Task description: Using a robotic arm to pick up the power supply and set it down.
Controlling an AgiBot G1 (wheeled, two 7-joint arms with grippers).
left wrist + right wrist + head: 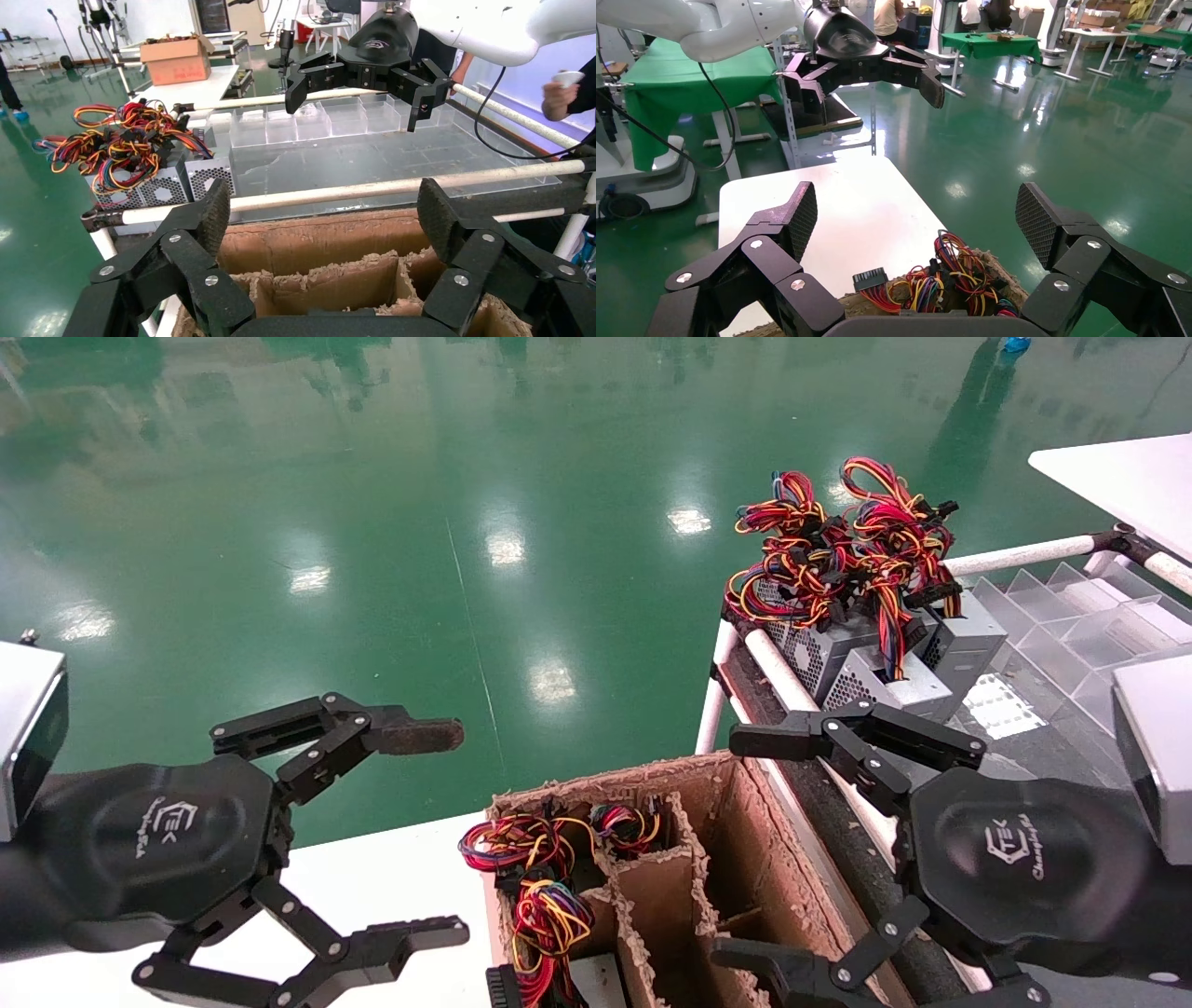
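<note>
Silver-grey power supplies (861,654) are seen clustered at the far-left corner of a rack (1015,557) framed in white tubes, their red, yellow and black wire bundles (843,547) piled on top; none of them is gripped. The right gripper (750,845) is held with its fingers spread wide and empty, over the right edge of a cardboard box (694,859) and just short of the power supplies. More coloured wires (535,868) are lodged in the box's left compartments, between corrugated dividers. The left gripper (445,829) is likewise released and empty, hovering over a white table (391,877) to the left of the box, a rust-brown pad visible on its upper fingertip (419,736).
</note>
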